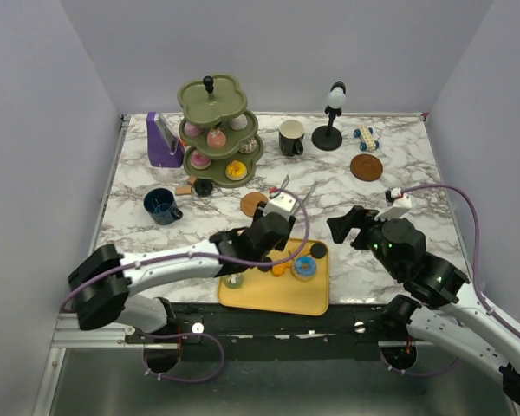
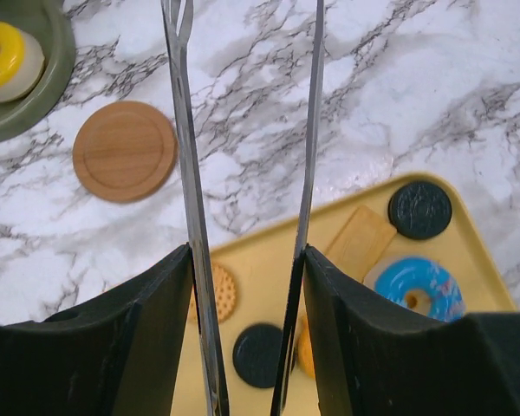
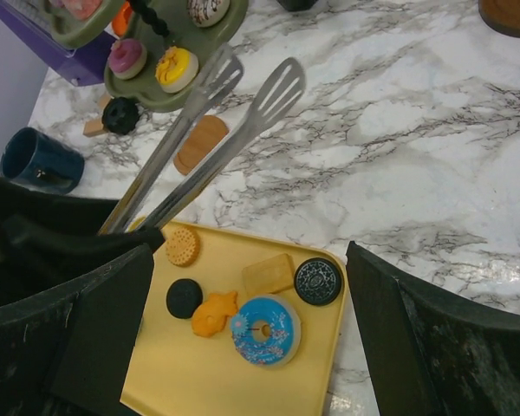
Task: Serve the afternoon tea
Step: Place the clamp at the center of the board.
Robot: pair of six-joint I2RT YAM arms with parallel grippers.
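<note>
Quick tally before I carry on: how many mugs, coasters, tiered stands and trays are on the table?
Mugs: 2, the dark-blue mug and the black mug
Coasters: 2, the centre coaster and the right coaster
Tiered stands: 1, the olive-green stand
Trays: 1, the yellow tray
Total: 6

Looked like a robot lab cell, not a home. Plain pale walls point(image 1: 35, 130) boxed in a marble-print table point(image 1: 399, 186) on three sides. The left arm point(image 1: 169, 264) and right arm point(image 1: 455, 325) were bolted at the near edge by a bare metal rail point(image 1: 78, 333), with purple cables point(image 1: 455, 188) looping loose. The food was all toys: a plastic doughnut point(image 3: 264, 329) and biscuits point(image 3: 182, 246) on a yellow tray point(image 3: 191, 373), and more on a green stand point(image 1: 217, 121). It read as staged props.
</note>
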